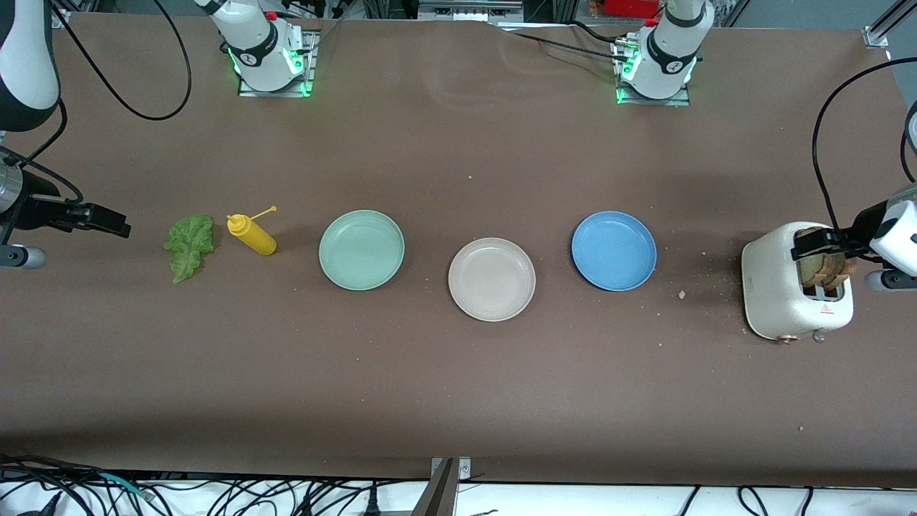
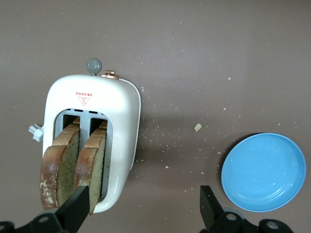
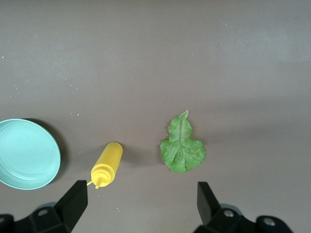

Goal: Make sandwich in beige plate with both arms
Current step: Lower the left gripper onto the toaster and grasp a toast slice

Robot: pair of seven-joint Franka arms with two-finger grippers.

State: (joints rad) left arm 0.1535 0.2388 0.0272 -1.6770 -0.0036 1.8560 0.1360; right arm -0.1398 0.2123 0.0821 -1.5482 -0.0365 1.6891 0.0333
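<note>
While nothing yet lies stacked as a sandwich, its parts sit at the two ends of the brown table [image 1: 458, 373]. Starting at the right arm's end, the right gripper [image 1: 107, 221] hangs in the air over bare tabletop just beside the lettuce leaf [image 1: 189, 246], its black fingers [image 3: 73, 204] spread apart and holding nothing. That leaf is ruffled, bright green and flat on the table. Just beside it, toward the middle, a yellow squeeze bottle [image 1: 252, 234] stands upright, thin nozzle pointing up.

Next comes a mint-green plate [image 1: 362, 249], round, shallow, with nothing in it. The beige plate [image 1: 491, 279] follows at the table's middle, a little nearer the front camera than its neighbours: round, pale cream, matte, low-rimmed, its well bare. A blue plate [image 1: 614, 250] stands past it toward the left arm's end, likewise bare.

Crumbs dot the table between the blue plate and a white toaster [image 1: 781, 290]. In its two slots stand two bread slices [image 2: 73, 162], brown-crusted with pale faces, upright and rising well above the slot openings. The left gripper [image 1: 824, 242] hovers over the toaster, fingers [image 2: 75, 208] wide apart, one fingertip close by the nearer slice's crust; whether it touches cannot be told.
</note>
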